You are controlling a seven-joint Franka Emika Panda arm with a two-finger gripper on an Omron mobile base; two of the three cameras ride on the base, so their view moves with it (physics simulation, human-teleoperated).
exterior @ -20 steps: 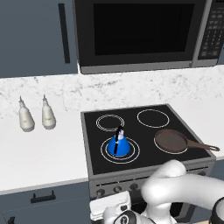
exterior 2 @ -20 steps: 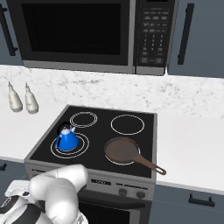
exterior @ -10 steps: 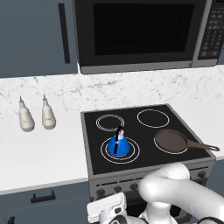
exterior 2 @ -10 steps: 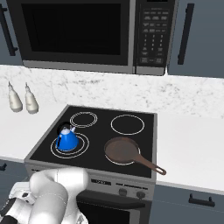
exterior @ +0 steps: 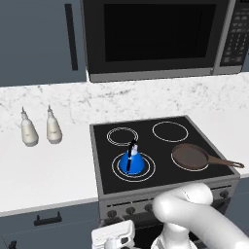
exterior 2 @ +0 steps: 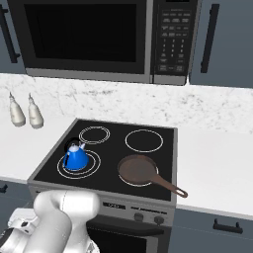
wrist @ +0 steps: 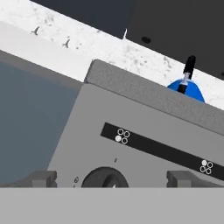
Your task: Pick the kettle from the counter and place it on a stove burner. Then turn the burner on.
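The kettle (exterior: 132, 163) sits on the stove burner (exterior: 133, 166). A round knob (wrist: 105, 179) lies dead ahead of the gripper (wrist: 111, 179), centred between its spread, empty fingertips (wrist: 41, 178).

The kettle (exterior: 132, 163) was bright blue, with a black handle and a pale silver lid. The stove burner (exterior: 133, 167) under it was two thin white rings on black glass. The frying pan (exterior 2: 139, 169) was dark brown. The two bottles (exterior: 40, 128) were beige-white. The counter (exterior: 44, 170) was plain white, and the backsplash (exterior 2: 197, 106) was white marble with grey specks. The stove front (wrist: 144, 131) was grey with a black strip.
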